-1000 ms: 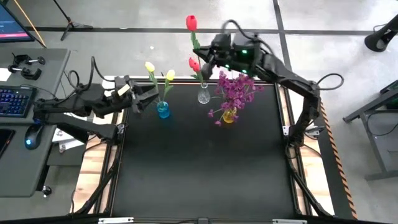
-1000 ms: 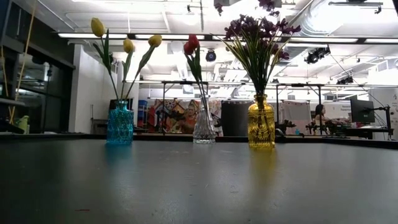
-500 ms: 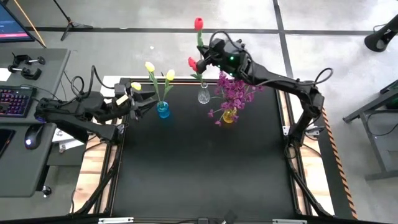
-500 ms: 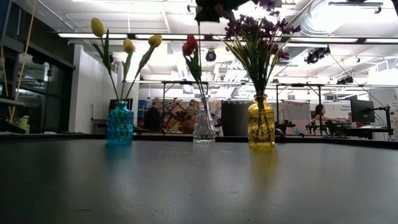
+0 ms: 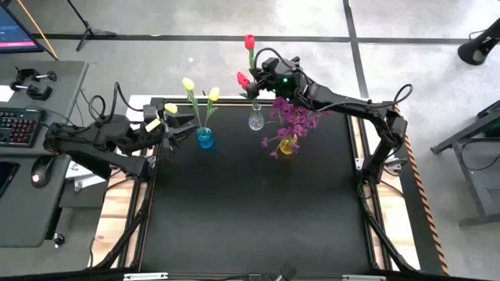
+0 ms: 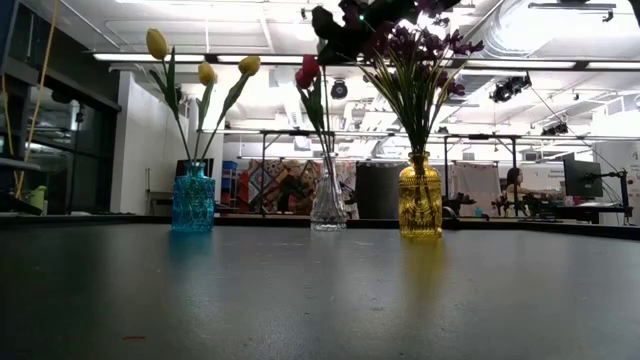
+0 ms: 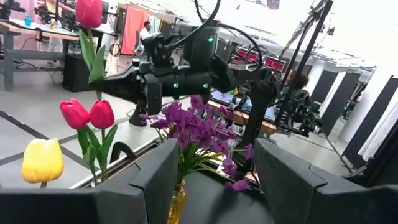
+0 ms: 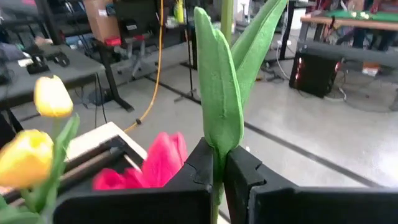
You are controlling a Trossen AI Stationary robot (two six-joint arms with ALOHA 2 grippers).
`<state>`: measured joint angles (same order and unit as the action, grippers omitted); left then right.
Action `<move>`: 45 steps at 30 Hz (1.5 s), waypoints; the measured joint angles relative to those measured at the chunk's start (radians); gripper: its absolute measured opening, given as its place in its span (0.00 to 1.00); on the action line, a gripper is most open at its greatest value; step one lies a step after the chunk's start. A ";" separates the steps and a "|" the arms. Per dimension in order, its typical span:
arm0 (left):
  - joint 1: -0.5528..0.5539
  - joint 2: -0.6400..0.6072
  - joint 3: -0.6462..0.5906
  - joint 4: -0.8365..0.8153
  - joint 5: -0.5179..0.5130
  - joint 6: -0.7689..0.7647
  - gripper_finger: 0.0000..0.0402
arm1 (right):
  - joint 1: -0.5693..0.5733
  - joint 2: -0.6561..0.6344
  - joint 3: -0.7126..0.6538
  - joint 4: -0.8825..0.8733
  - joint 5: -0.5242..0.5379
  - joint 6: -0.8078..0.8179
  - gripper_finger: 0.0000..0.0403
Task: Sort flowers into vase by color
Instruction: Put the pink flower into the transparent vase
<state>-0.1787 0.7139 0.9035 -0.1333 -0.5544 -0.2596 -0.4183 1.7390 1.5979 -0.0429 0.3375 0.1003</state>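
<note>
My right gripper (image 5: 262,78) is over the clear vase (image 5: 255,121) at the table's far edge, shut on a red tulip whose bloom (image 5: 249,40) stands above it. Two more red tulips (image 5: 243,80) stand in that vase by their stems. Yellow tulips (image 5: 188,83) stand in the blue vase (image 5: 205,139), and purple sprigs (image 5: 294,117) stand in the yellow vase (image 5: 288,145). My left gripper (image 5: 176,126) is open, just left of the blue vase, touching nothing. The low view shows the three vases in a row, with the right gripper (image 6: 342,28) at the top. My right gripper pinches the red tulip's green stem (image 8: 217,163) between its two fingers, at the base of the long leaf (image 8: 217,106). The fingers come level from the table's right and lie across the stem. The tulip is upright, its bloom above the fingers and its lower stem (image 6: 322,110) running down toward the clear vase.
The three vases stand close together along the far edge, so the purple sprigs spread right beside the right gripper. The black tabletop (image 5: 258,211) nearer the camera is bare. A desk with a keyboard (image 5: 14,125) and mouse lies beyond the table's left edge.
My right gripper has come down over the clear vase with the red tulip still held upright, and it now shows at the top of the low view. My left gripper drew back a little toward the table's left edge, still open.
</note>
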 joint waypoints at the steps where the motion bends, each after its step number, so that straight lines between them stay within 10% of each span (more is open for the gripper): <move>1: 0.000 0.000 0.000 0.000 0.000 0.000 0.49 | 0.000 0.000 -0.009 0.000 0.001 0.006 0.00; 37: 0.000 0.000 0.000 0.027 0.001 0.000 0.49 | 0.000 0.000 -0.026 0.001 0.030 -0.021 0.00; 45: 0.000 0.000 0.000 0.027 0.001 0.000 0.49 | 0.007 0.000 0.022 -0.105 0.020 0.007 0.19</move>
<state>-0.1787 0.7139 0.9035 -0.1059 -0.5532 -0.2591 -0.4112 1.7393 1.6195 -0.1482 0.3573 0.1075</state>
